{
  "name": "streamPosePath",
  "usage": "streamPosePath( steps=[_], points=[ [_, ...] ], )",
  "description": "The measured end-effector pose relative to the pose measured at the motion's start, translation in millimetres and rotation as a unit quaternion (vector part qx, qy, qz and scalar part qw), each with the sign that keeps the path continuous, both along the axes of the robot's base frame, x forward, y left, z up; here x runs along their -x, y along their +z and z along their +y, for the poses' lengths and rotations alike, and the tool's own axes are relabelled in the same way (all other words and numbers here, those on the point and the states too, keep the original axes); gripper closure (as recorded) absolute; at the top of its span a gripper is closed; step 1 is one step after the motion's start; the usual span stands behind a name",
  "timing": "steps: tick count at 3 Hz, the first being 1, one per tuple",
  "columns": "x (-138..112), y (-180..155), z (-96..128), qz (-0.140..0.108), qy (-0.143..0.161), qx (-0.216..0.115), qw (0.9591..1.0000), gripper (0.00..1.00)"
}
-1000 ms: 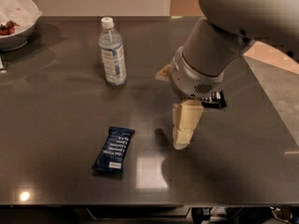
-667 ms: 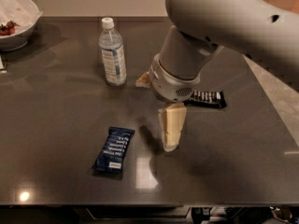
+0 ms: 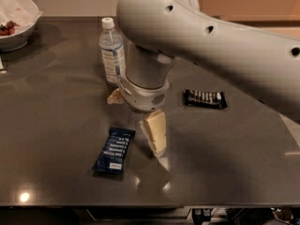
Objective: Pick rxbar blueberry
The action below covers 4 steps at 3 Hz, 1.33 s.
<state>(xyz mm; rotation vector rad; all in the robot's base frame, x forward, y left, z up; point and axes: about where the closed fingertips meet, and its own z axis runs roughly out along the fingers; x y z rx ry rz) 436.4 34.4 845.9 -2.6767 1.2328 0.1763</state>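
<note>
The rxbar blueberry [image 3: 114,150] is a flat dark blue wrapper with rows of white text and a small white label at its near end. It lies flat on the dark table [image 3: 51,125], left of centre near the front. My gripper [image 3: 157,148] hangs down from the big white arm [image 3: 206,36], just right of the bar and close above the table. It is beside the bar and holds nothing that I can see.
A black bar wrapper with white text [image 3: 205,98] lies to the right behind the gripper. A clear water bottle [image 3: 112,51] stands upright behind the arm's wrist. A white bowl [image 3: 14,20] sits at the far left corner. The table's front edge [image 3: 140,204] is near.
The arm and gripper have moved left, from near the black bar to just beside the blue bar. The bars and the bottle have not moved.
</note>
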Motion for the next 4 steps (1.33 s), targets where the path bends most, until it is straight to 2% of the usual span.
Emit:
streamPosePath(
  steps=[1, 2, 3, 4],
  points=[
    [12, -10, 15, -0.003, 0.073, 0.028, 0.9969, 0.00],
    [20, -18, 27, -0.004, 0.136, 0.053, 0.9893, 0.00],
    [26, -25, 37, -0.006, 0.180, 0.068, 0.9812, 0.00],
    [32, -28, 41, -0.010, 0.209, 0.077, 0.9748, 0.17]
  ],
)
